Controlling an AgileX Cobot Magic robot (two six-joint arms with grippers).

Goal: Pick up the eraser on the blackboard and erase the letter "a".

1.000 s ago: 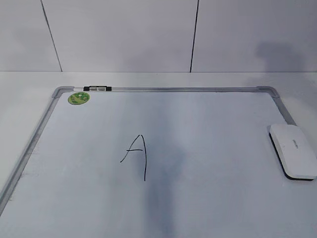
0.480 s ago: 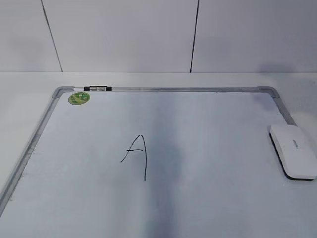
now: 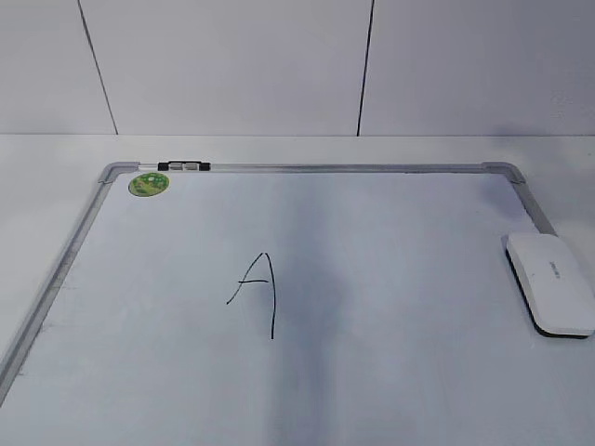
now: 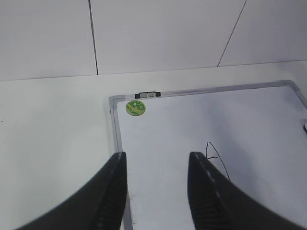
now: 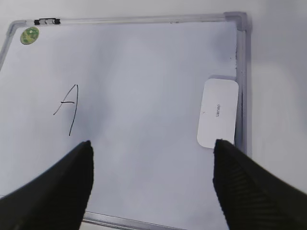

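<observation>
We see our left gripper (image 4: 157, 191) as two matte black, tapering plastic fingers with ribbed inner pads; our right gripper (image 5: 151, 184) shows the same broad black fingers, finely grooved along their inner faces.

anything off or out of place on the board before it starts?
Little stands out. The eraser sits at the blackboard's right edge, partly overlapping the grey frame rather than fully on the surface. The only letter written is an angular capital, not lowercase. No smears or damage visible.

Handwritten "A" (image 3: 257, 293) on the blackboard (image 3: 418, 372); eraser (image 3: 550, 281) lettering illegible.
</observation>
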